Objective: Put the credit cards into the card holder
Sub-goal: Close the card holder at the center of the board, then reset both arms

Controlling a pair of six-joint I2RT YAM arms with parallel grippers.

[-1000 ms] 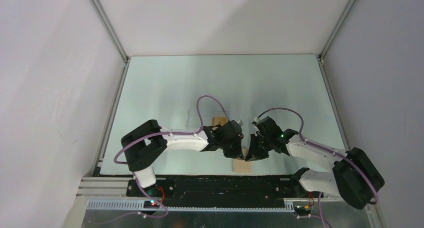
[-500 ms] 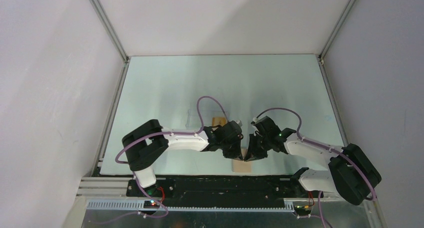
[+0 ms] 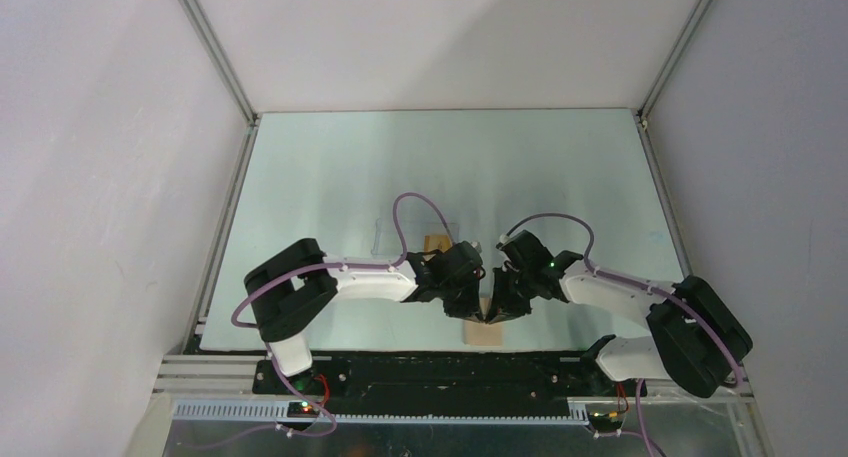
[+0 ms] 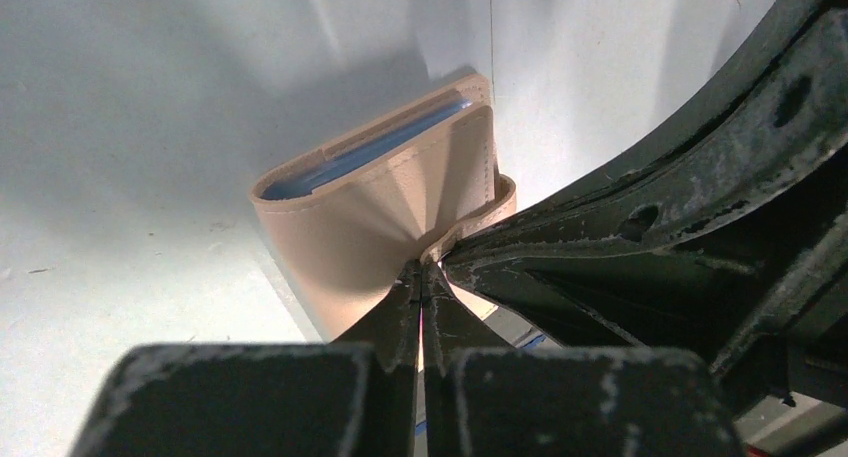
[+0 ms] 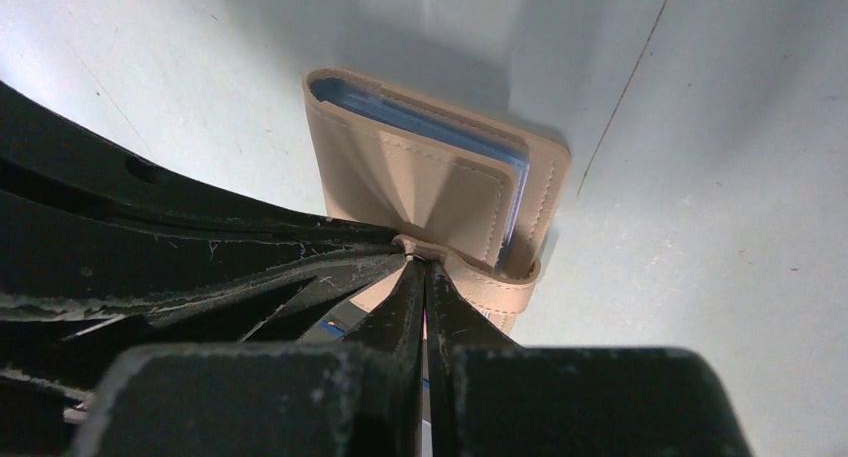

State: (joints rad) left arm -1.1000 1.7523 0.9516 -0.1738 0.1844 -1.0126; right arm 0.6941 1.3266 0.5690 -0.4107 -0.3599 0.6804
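Card holder (image 3: 484,329): tan, closed. It sits at the near edge of the table (image 3: 400,157), about midway across and just ahead of the arm bases. Blue lining (image 4: 370,152) shows along the open top edge between the two leather panels. The snap tab (image 5: 500,287) wraps around one side edge.

Left gripper (image 4: 421,277): fingertips pressed together on the holder's outer panel. Shadows of the fingers fan out over the smooth leather; the gripper is shut and presses down on the holder (only a hairline gap between the tips).

Right gripper (image 5: 425,269): likewise shut and pressing down on the holder, tips meeting at the same spot just beside the tab. The two grippers come in from opposite sides, their fingers crossing closely at that spot.

Top view: both wrists are bent down and meet over the holder, hiding most of it. Only its near portion shows.

Credit card (image 3: 433,240): one orange-yellow card visible farther out on the table, behind the left wrist. It lies at the right end of a faint clear box (image 3: 395,235) (cannot tell whether inside it or on it). It is apart from the holder.
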